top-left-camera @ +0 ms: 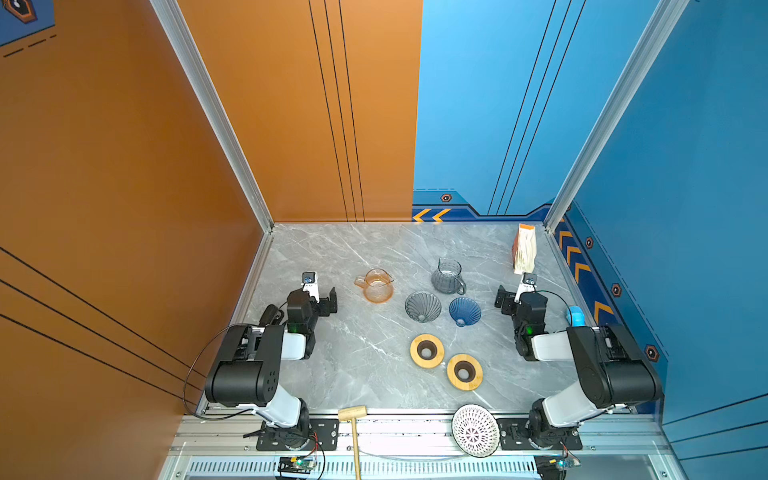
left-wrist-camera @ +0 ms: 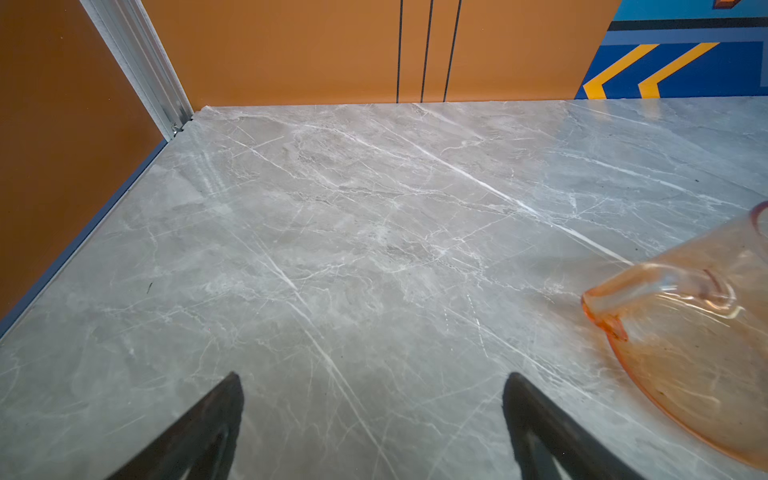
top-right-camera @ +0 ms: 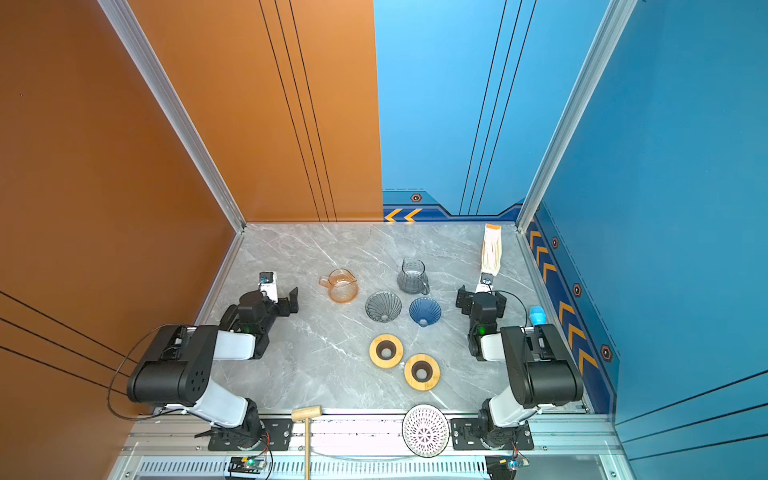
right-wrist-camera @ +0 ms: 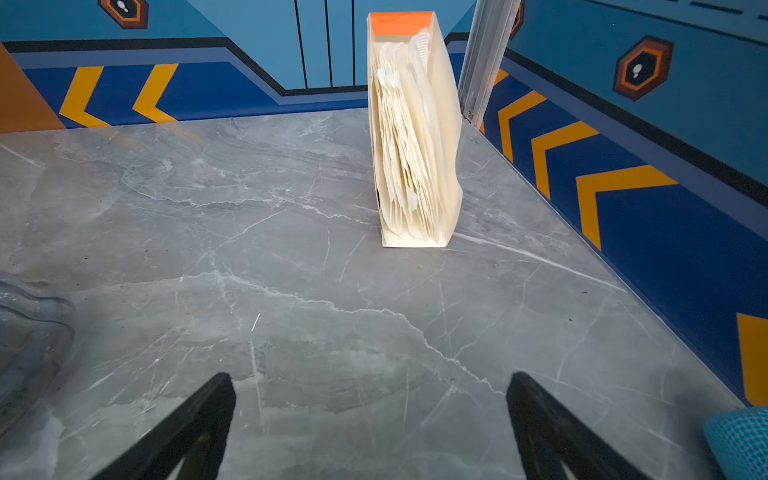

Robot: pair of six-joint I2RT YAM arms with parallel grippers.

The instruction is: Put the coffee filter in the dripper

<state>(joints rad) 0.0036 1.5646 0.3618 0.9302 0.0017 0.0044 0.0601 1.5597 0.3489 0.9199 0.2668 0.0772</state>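
Cream filter pack [right-wrist-camera: 415, 137] stands upright beyond the right gripper [right-wrist-camera: 371, 376], spread wide and empty like the left gripper [left-wrist-camera: 372, 378].

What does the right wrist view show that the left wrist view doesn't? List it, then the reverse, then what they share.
Only the right wrist view: the upright pack of coffee filters near the back corner, the edge of a grey glass jug and a blue mesh object.
Only the left wrist view: the orange glass jug.
Both: the grey marble table, and black fingers spread wide with nothing between them, the left fingers and the right fingers.
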